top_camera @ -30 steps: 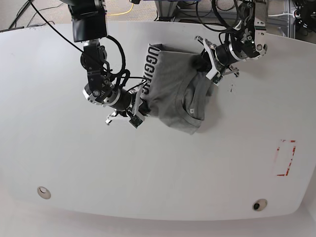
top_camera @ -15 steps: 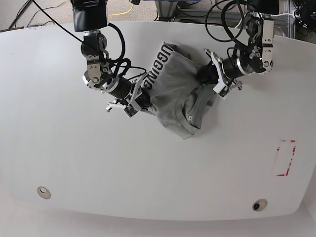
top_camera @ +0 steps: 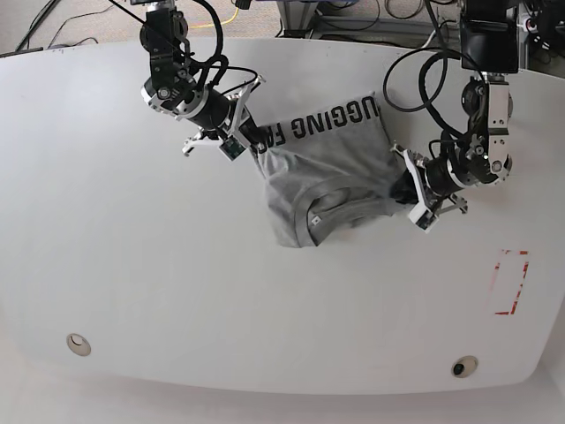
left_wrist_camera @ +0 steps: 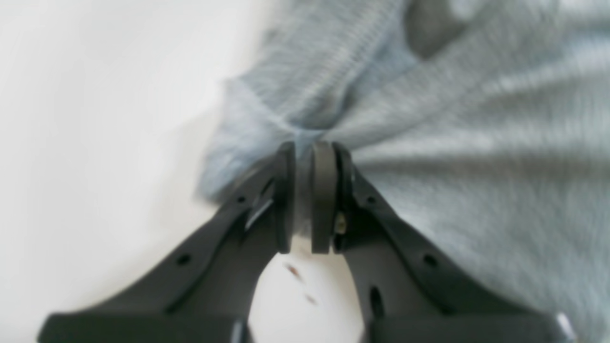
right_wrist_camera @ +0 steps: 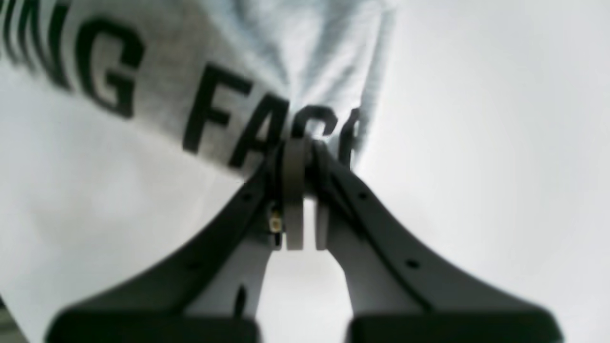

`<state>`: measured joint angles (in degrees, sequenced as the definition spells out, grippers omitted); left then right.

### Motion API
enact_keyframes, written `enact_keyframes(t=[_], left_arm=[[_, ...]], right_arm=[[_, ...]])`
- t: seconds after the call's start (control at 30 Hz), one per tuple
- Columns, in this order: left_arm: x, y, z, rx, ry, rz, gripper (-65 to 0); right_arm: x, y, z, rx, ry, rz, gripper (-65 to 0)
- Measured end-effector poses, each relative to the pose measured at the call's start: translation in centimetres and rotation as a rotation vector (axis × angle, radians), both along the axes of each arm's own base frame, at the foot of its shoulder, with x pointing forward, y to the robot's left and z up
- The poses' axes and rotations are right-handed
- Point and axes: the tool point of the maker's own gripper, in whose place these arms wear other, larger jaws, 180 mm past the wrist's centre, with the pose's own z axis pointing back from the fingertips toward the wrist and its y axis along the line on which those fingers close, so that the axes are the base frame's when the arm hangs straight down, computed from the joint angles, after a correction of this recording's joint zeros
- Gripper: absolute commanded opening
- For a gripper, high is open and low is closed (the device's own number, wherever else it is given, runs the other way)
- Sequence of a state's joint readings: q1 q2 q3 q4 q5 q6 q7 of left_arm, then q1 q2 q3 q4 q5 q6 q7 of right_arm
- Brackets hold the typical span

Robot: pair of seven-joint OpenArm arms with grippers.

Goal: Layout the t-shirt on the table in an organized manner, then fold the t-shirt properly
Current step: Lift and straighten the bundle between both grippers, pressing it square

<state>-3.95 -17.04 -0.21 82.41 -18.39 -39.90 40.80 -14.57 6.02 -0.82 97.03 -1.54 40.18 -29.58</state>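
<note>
Your left end effector [left_wrist_camera: 310,157] is pressed together on a bunched fold of the t-shirt [left_wrist_camera: 452,143], with grey fabric gathering into creases right at the tips. In the base view that same left end effector [top_camera: 408,190] sits at the cloth's right edge, low over the table [top_camera: 132,265].

Your right end effector [right_wrist_camera: 300,152] is likewise pinching the t-shirt [right_wrist_camera: 143,71], clamped on the edge that carries the black lettering [right_wrist_camera: 214,124]; the letters run away from the tips toward the upper left of that wrist view. In the base view you see the right end effector [top_camera: 250,141] at the cloth's upper left corner.

Between your two grips the t-shirt [top_camera: 327,177] is stretched diagonally below its lettered band [top_camera: 327,119], while the rest hangs in a crumpled mass below, collar folded in, resting near the middle of the table. There are no containers here; a red tape rectangle [top_camera: 512,283] lies well apart at the right, and two round grommets [top_camera: 78,344] sit near the front edge.
</note>
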Motion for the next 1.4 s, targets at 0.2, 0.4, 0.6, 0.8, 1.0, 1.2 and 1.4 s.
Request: enact_keyframes(t=[0.2, 0.4, 0.6, 0.8, 1.0, 1.2, 1.4], left_arm=[[1.0, -1.0, 4.0, 0.042, -0.106, -0.049, -60.3], [0.9, -3.0, 9.4, 0.068, -0.259, -0.109, -60.3], [-1.9, -3.9, 8.6, 0.089, -0.217, -0.131, -60.3], [-4.7, -5.2, 6.0, 0.047, -0.127, -0.123, -60.3], [-7.3, -6.4, 4.0, 0.001, -0.053, -0.115, -60.3], [-9.2, -6.4, 1.5, -0.014, 0.037, -0.103, -60.3], [-10.1, -5.2, -1.2, -0.003, 0.122, -0.088, -60.4]], right_arm=[[0.7, -0.8, 2.9, -0.097, -0.056, 0.014, -61.7], [4.4, -0.7, 7.8, -0.149, -0.180, 0.014, -61.7], [6.8, 1.8, 9.7, -0.151, -0.225, 0.048, -61.7], [8.1, 5.2, 10.0, -0.084, -0.224, 0.096, -61.7], [9.7, 5.9, 8.0, -0.078, -0.155, 0.077, -61.7], [9.9, 8.0, 5.7, 0.050, -0.120, 0.091, -61.7], [8.4, 8.7, 0.8, 0.116, -0.010, 0.086, -61.7]])
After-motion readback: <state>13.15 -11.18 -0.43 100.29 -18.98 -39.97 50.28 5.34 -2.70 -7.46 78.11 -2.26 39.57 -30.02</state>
